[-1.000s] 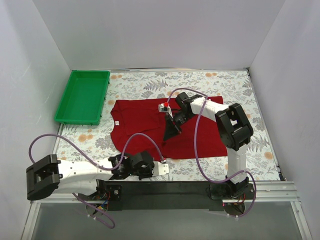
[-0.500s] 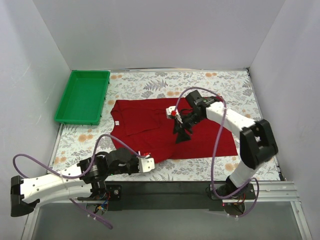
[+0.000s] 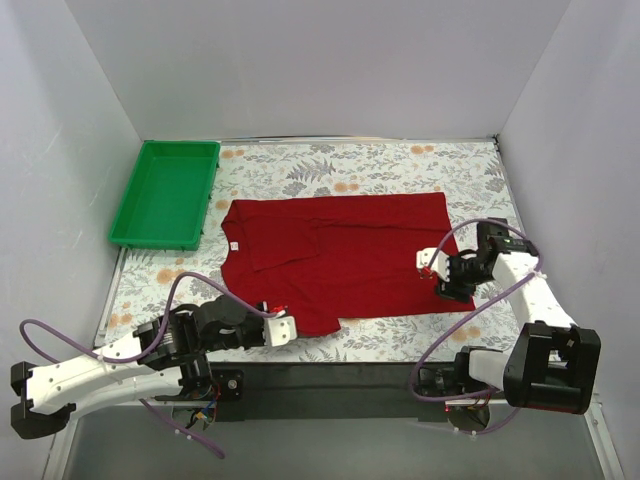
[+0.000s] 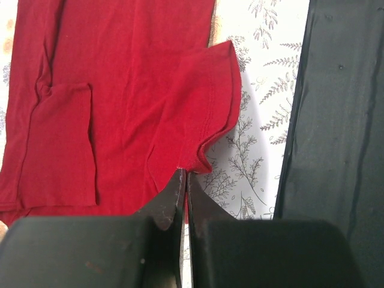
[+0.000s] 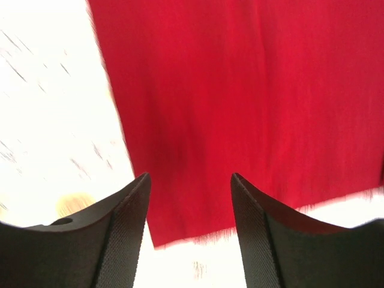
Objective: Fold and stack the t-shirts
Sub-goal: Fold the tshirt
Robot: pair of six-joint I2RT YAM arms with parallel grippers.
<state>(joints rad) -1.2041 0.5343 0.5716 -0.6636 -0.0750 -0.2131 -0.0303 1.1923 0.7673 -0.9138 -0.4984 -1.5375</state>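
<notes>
Centre of overhead view: t-shirt [image 3: 340,250] spread on patterned table [image 3: 400,165], collar toward left of frame. Lower left of frame: left gripper [image 4: 183,180], fingers pressed together at wavy near edge of cloth, apparently nipping it. Right of centre: right gripper [image 5: 189,192], fingers wide, empty, hovering over shirt's lower-right corner. Step judged: grasps being set for next fold. Next move likely calls for right fingers to descend and pinch corner; both arms then carry edge across, cloth taut.

I get a bright, even top view with soft shadows. Right wrist feed is smeared, table [image 5: 48,120] blown out white. Left wrist is sharp; t-shirt [image 4: 120,90] edge throws a soft shadow.
</notes>
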